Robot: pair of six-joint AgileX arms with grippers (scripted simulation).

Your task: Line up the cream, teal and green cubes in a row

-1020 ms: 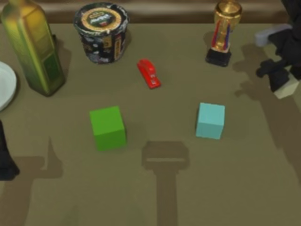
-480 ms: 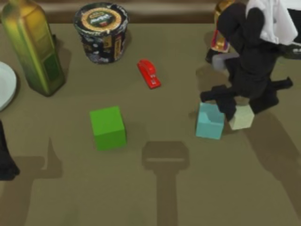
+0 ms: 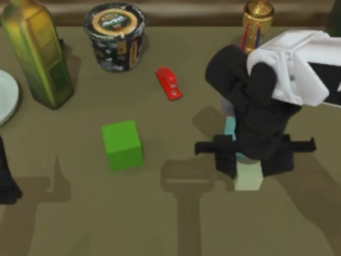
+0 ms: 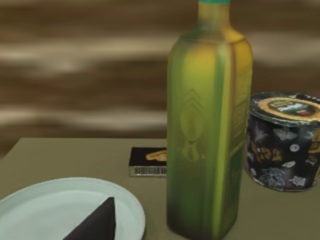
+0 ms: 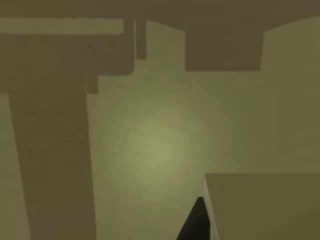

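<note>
The green cube (image 3: 122,144) sits left of the table's middle. My right gripper (image 3: 249,172) is shut on the cream cube (image 3: 249,178), holding it just in front of the teal cube (image 3: 229,127). The arm covers all of the teal cube but a sliver. In the right wrist view the cream cube (image 5: 265,206) fills the corner beside one dark finger (image 5: 196,224), over bare table. My left gripper (image 3: 6,181) is parked at the table's left edge.
At the back stand a green-yellow bottle (image 3: 37,53), a dark printed tub (image 3: 114,34) and a gold trophy (image 3: 257,18). A small red stapler toy (image 3: 169,82) lies behind the cubes. A white plate (image 3: 5,96) is at the left edge, a matchbox (image 4: 147,161) behind the bottle.
My right arm has swung in from the far right with the cream cube, passing the teal cube's right side and coming down in front of it. The green and teal cubes have not moved.
</note>
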